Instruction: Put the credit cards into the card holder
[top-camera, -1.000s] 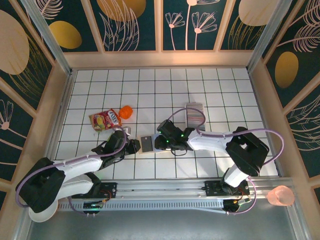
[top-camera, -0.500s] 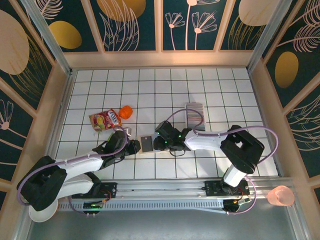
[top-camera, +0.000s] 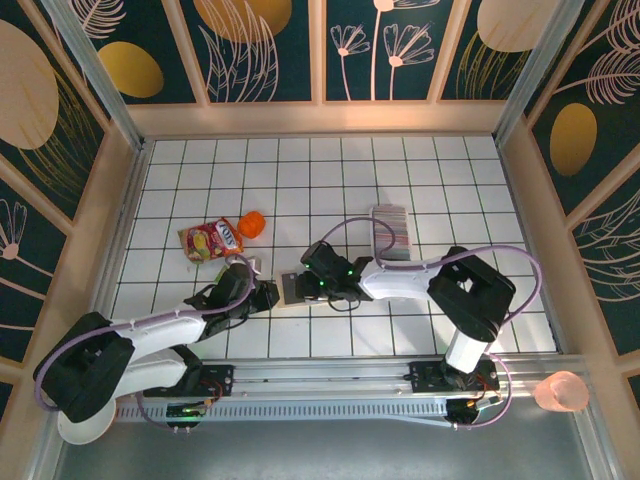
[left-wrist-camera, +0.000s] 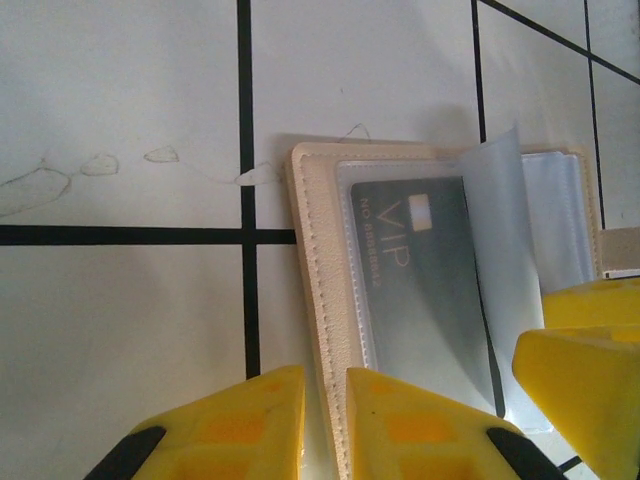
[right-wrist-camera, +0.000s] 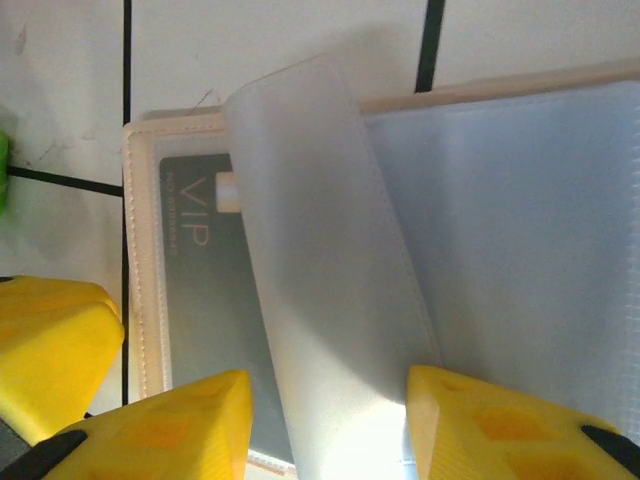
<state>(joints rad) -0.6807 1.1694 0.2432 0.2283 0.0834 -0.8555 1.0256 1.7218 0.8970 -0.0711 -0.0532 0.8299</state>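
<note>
Closing on card holder (left-wrist-camera: 320, 250) edge with left gripper (left-wrist-camera: 322, 385); straddles its raised clear sleeve (right-wrist-camera: 320, 230) with right gripper (right-wrist-camera: 330, 400), jaws apart. Leaves credit cards (top-camera: 391, 232) at two o'clock from it. Risks unheld sleeve flopping shut, blocking insertion.

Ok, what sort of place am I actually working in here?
Looks like a staged robot test booth, not a real room: a white gridded tabletop, leaf-patterned wall panels boxing it in, and an aluminium mounting rail along the near edge.
</note>
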